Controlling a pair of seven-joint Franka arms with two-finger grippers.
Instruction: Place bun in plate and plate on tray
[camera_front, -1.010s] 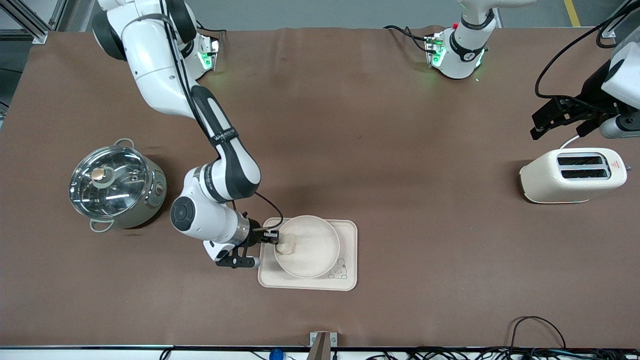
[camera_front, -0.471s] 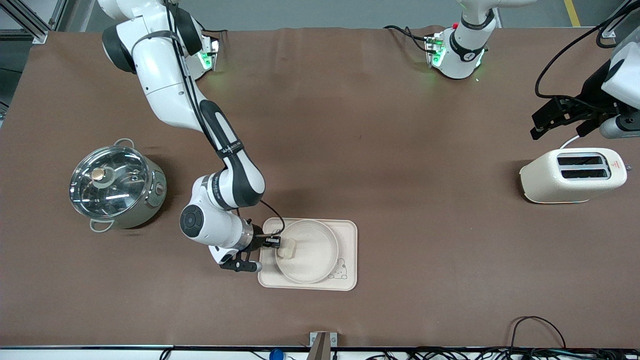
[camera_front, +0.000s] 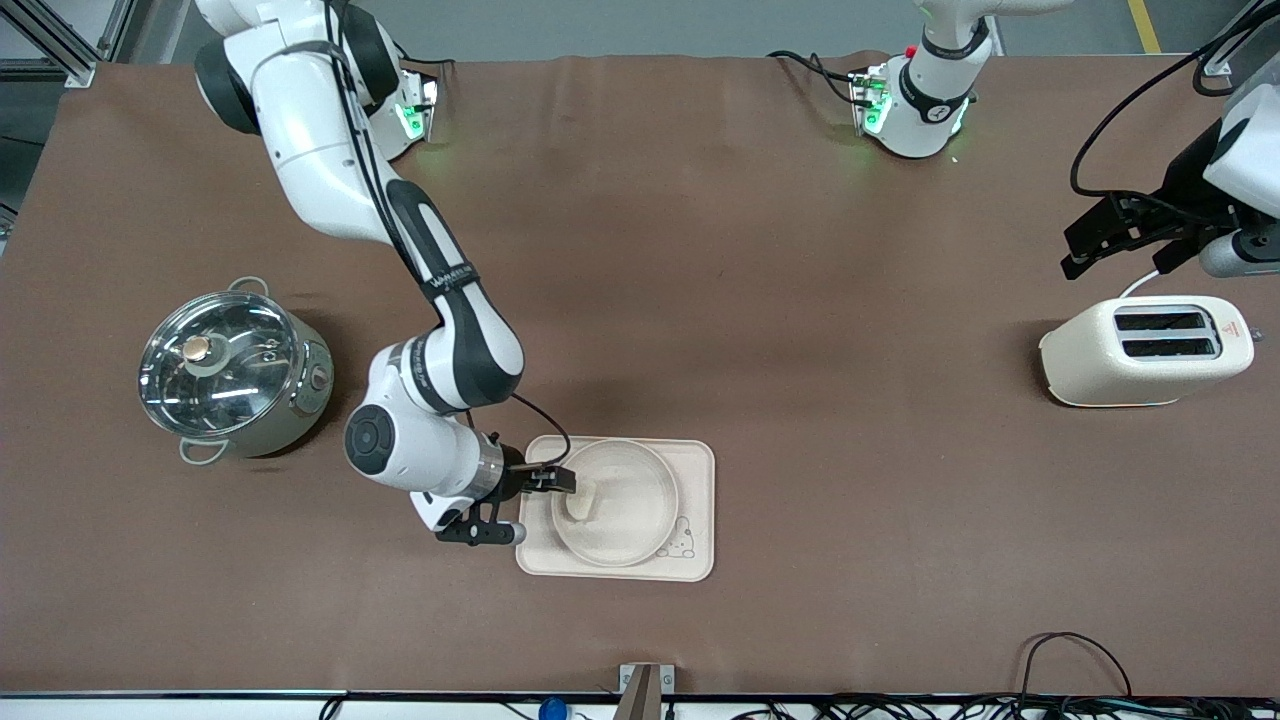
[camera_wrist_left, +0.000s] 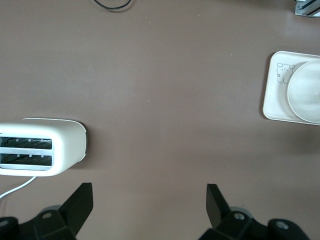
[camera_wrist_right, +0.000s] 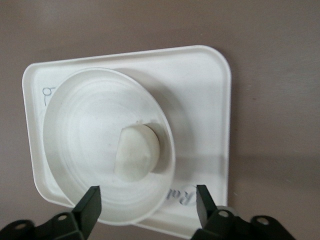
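Since a second ago I see the plate (camera_front: 614, 503) go from raised and tilted over the tray (camera_front: 697, 520) to lying flat on it, and the right gripper (camera_front: 562, 481) has let go and backed toward the plate's rim at the right arm's end. Its jaws now stand spread and hold nothing, just above that rim in the right wrist view. The bun (camera_wrist_right: 136, 152) lies in the plate, close against the rim on the gripper's side, flat face turned inward, and I judge both placements done. The bun looks soft and light, so I would pinch it gently across its rounded sides, though I doubt it needs touching. The plate looks stiff, smooth and likely slippery; its raised rim is the only sensible hold. The left gripper (camera_wrist_left: 149, 202) waits with jaws wide apart, high over the table by the toaster (camera_front: 1147, 350); whether the pot (camera_front: 232, 368) matters here I cannot say.
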